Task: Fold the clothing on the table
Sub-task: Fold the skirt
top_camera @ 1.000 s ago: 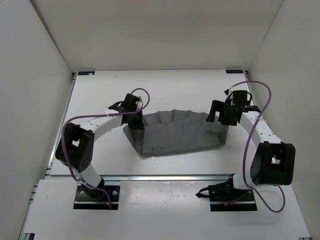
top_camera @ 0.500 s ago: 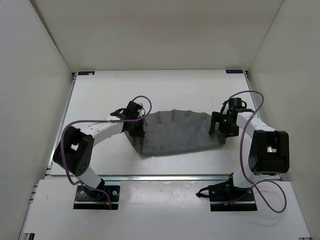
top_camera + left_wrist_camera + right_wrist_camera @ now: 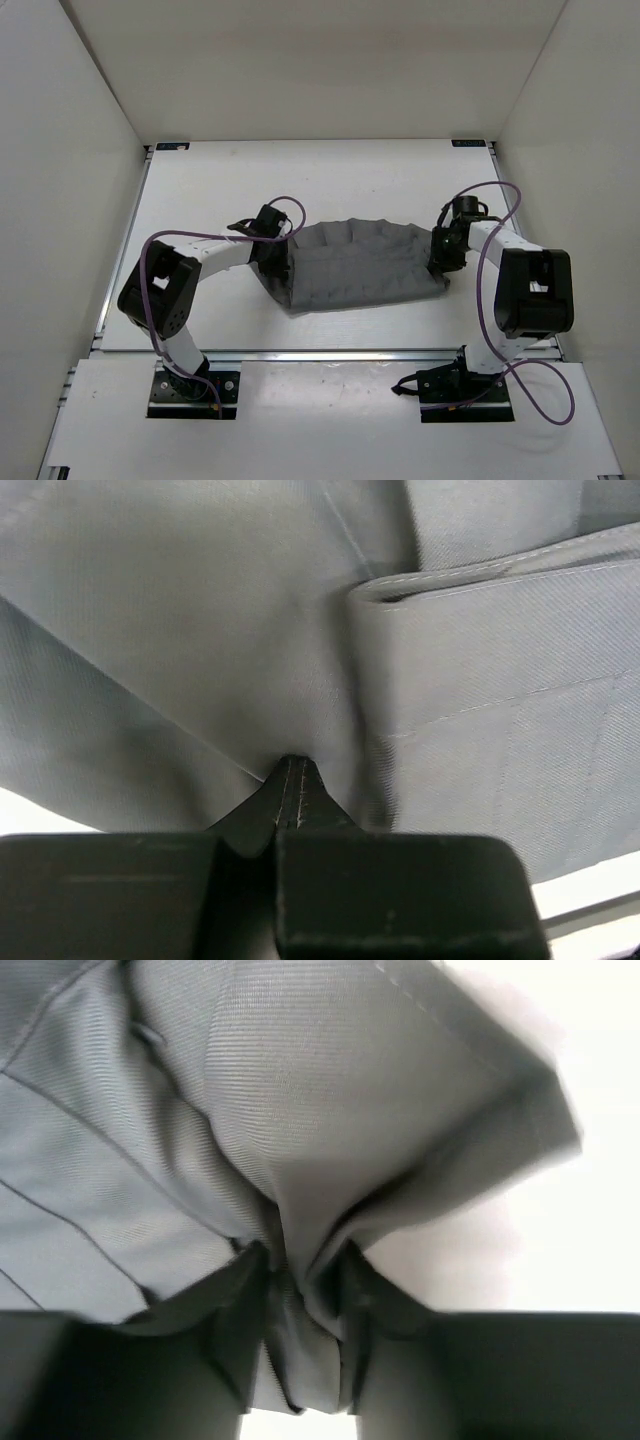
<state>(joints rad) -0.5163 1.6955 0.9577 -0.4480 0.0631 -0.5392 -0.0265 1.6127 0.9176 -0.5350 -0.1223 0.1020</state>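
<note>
Against a second ago, find the right black two-finger gripper (image 3: pixel 441 262) brought lower and inward to the garment's right edge, its jaws drawn in from wide to a narrow pinch. Find the right elbow tucked closer to its base and the left elbow shifted a little rightward. Find the left black two-finger gripper (image 3: pixel 274 262) much where it was, at the garment's left edge.

Count one piece of clothing: a soft mid-grey pleated fabric garment (image 3: pixel 355 265) with a darker band edge, lying spread and rumpled near the middle of one large flat matte white table (image 3: pixel 330 170), between the two grippers. Count two white-and-black arms (image 3: pixel 210 252), two purple cables (image 3: pixel 500 184) looping over them, two small black corner brackets (image 3: pixel 171 146) at the table's far corners, and two dark base plates (image 3: pixel 228 395) at the near edge.

In the left wrist view, see jaws fully closed on the grey cloth, the fingertips forming a small dark peak and a flat banded layer just to its right. In the right wrist view, see jaws narrow around a bunched fold of the same cloth, squeezed between the two fingers (image 3: pixel 500 1370), with white tabletop beyond the cloth's corner. Cannot tell how many layers sit inside the right pinch.
</note>
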